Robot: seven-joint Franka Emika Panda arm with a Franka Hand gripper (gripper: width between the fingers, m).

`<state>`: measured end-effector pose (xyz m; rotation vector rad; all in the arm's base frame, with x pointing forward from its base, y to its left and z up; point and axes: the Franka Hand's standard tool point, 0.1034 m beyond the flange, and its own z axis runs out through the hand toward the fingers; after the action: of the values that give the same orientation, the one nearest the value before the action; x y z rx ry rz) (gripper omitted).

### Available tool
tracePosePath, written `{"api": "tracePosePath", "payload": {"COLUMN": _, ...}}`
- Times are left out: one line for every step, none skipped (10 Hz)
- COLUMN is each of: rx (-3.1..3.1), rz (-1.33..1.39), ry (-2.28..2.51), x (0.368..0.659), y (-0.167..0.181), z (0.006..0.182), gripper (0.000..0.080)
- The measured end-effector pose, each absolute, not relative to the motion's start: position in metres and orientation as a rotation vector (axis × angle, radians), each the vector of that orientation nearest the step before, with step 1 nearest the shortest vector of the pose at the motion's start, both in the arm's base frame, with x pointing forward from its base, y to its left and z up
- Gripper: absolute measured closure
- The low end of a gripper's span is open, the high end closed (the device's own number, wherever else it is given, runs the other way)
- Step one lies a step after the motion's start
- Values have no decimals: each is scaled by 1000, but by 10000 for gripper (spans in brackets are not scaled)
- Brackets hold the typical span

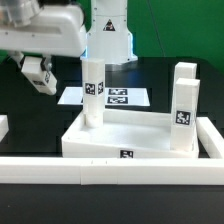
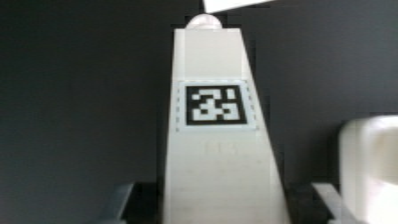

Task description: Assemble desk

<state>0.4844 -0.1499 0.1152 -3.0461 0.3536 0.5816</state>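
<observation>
The white desk top [image 1: 140, 136] lies in the middle of the table. One white tagged leg [image 1: 93, 92] stands upright at its far corner on the exterior view's left. Two more legs stand at its corners on the exterior view's right. My gripper [image 1: 41, 76] hangs tilted above the table, to the exterior view's left of the desk top. In the wrist view a fourth white leg [image 2: 217, 120] with a square tag runs lengthwise between my fingers [image 2: 135, 198], its tip pointing away. My gripper [image 2: 222, 200] looks shut on its near end.
The marker board [image 1: 118, 97] lies flat behind the desk top. A long low white border wall [image 1: 100, 171] runs along the front. A white piece [image 1: 3, 126] shows at the exterior view's left edge. A blurred white shape [image 2: 368, 150] shows beside the held leg.
</observation>
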Motion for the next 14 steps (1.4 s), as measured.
{"api": "tracePosePath", "payload": {"rx": -3095, "rz": 410, "ry": 321, "x": 500, "y": -147, "z": 123, "gripper": 512}}
{"api": "tracePosePath", "payload": {"rx": -3124, "rz": 278, "ry": 323, "x": 498, "y": -149, "z": 118, "gripper": 512}}
{"api": "tracePosePath", "payload": {"rx": -3138, "rz": 206, "ry": 325, "x": 497, "y": -150, "z": 117, "gripper": 512}}
{"api": "tracePosePath", "payload": {"rx": -3169, "rz": 12, "ry": 321, "x": 506, "y": -153, "z": 117, "gripper": 512}}
{"api": "tracePosePath", "payload": {"rx": -3182, "rz": -75, "ry": 319, "x": 503, "y": -152, "z": 116, "gripper": 512}}
{"api": "tracePosePath", "payload": {"rx": -3189, "rz": -149, "ry": 300, "x": 516, "y": -145, "z": 121, "gripper": 512}}
{"api": "tracePosePath", "payload": {"rx": -3206, "rz": -286, "ry": 250, "x": 535, "y": -136, "z": 126, "gripper": 512}}
{"api": "tracePosePath", "payload": {"rx": -3228, "rz": -476, "ry": 190, "x": 546, "y": -134, "z": 129, "gripper": 512}}
{"api": "tracePosePath", "payload": {"rx": -3233, "rz": -513, "ry": 192, "x": 539, "y": -137, "z": 125, "gripper": 512}}
{"api": "tracePosePath", "payload": {"rx": -3238, "rz": -555, "ry": 187, "x": 539, "y": -139, "z": 125, "gripper": 512}}
{"api": "tracePosePath", "payload": {"rx": -3234, "rz": -530, "ry": 187, "x": 540, "y": -136, "z": 125, "gripper": 512}}
{"api": "tracePosePath", "payload": {"rx": -3198, "rz": -483, "ry": 258, "x": 549, "y": -125, "z": 131, "gripper": 512}}
{"api": "tracePosePath", "payload": {"rx": -3155, "rz": -498, "ry": 328, "x": 568, "y": -114, "z": 143, "gripper": 512}}
{"api": "tracePosePath", "payload": {"rx": -3151, "rz": -561, "ry": 308, "x": 582, "y": -105, "z": 145, "gripper": 512}}
